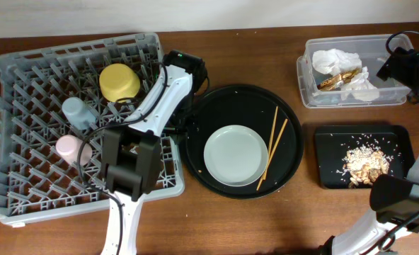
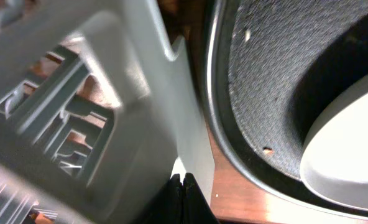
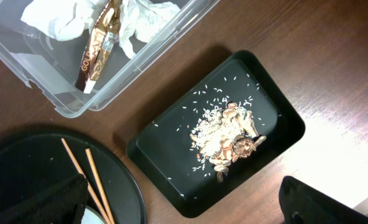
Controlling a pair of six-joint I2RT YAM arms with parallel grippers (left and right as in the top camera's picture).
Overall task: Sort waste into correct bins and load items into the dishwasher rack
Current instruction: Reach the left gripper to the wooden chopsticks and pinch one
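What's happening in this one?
Waste is sorted: napkins and wrapper in the clear tub, food scraps in the black tray. The yellow bowl, blue cup and pink cup are in the rack; plate and chopsticks lie on the round tray. The left gripper sits low at the rack's edge; the right gripper hovers open, empty.

My overhead camera looks straight down on the whole table (image 1: 252,60). My left wrist camera sits very close: dishwasher rack (image 2: 143,146) wall left of the left claw (image 2: 182,182), round black tray (image 2: 265,93) right. My right wrist camera looks down from higher, catching that same tray's edge.
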